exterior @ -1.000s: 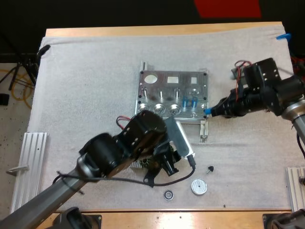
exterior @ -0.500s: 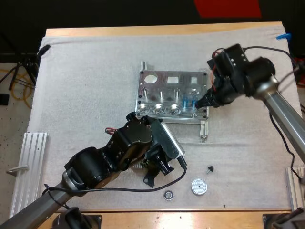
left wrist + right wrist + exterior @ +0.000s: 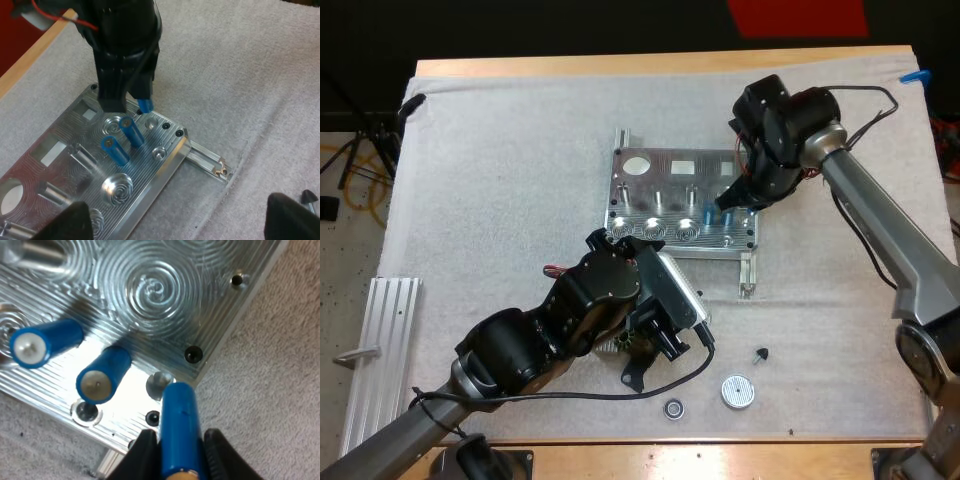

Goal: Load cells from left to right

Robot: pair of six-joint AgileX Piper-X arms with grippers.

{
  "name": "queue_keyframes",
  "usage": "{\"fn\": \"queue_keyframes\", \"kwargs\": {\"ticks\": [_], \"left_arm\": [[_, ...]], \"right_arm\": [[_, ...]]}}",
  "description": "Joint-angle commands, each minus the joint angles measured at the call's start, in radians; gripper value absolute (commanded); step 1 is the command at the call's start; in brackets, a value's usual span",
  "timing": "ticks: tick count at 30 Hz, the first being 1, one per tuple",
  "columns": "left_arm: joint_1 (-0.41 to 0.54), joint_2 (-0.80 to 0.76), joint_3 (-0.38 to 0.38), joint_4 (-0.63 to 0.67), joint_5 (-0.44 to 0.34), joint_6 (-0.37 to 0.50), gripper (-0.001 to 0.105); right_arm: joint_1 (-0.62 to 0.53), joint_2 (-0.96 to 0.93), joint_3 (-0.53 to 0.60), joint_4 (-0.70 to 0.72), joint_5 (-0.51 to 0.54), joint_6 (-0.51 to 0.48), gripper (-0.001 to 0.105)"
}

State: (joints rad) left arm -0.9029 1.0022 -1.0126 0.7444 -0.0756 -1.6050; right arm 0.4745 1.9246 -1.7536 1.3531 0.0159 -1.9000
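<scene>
While the right gripper (image 3: 177,456) clamps the blue cell (image 3: 179,415) from both sides, its black fingers (image 3: 144,455) cover the cell's flanks at the held end, and the free end points down at the near right corner of the metal fixture (image 3: 155,285). That end hangs just beside an empty socket (image 3: 159,383); whether it touches the plate cannot be told. Two blue cells (image 3: 100,376) stand slanted in the neighbouring sockets. Seen from the left wrist, the right gripper (image 3: 134,102) hides part of the fixture's right edge, and only the tip of the blue cell (image 3: 145,105) peeks out beneath it. The left gripper (image 3: 182,227) is released: its fingers (image 3: 292,220) stand wide apart, dark, blurred and cut off, clear of everything. In the high view the left arm covers part of the fixture's near edge and the mat before it. A small dark part (image 3: 760,354), a round silver disc (image 3: 738,391) and a small ring (image 3: 672,408) lie on the white mat (image 3: 500,180), well apart from the fixture.
</scene>
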Motion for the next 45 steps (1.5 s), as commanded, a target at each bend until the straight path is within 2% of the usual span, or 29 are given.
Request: {"fn": "queue_keyframes", "kwargs": {"ticks": [1,18,27,31,45], "left_arm": [[-0.001,-0.003,-0.003,-0.014,-0.019,-0.014,0.069],[-0.001,-0.003,-0.003,-0.014,-0.019,-0.014,0.069],[-0.001,-0.003,-0.003,-0.009,-0.019,-0.014,0.069],[-0.001,-0.003,-0.003,-0.009,-0.019,-0.014,0.069],[-0.001,-0.003,-0.003,-0.009,-0.019,-0.014,0.069]], "right_arm": [[-0.003,-0.005,-0.014,0.016,0.005,-0.009,0.0],[-0.003,0.028,-0.014,0.008,-0.083,-0.018,0.0],[-0.003,0.057,-0.012,0.008,-0.068,-0.017,0.0],[-0.003,0.059,-0.012,0.008,0.008,-0.017,0.0],[-0.003,0.059,-0.012,-0.014,-0.022,-0.017,0.0]]}}
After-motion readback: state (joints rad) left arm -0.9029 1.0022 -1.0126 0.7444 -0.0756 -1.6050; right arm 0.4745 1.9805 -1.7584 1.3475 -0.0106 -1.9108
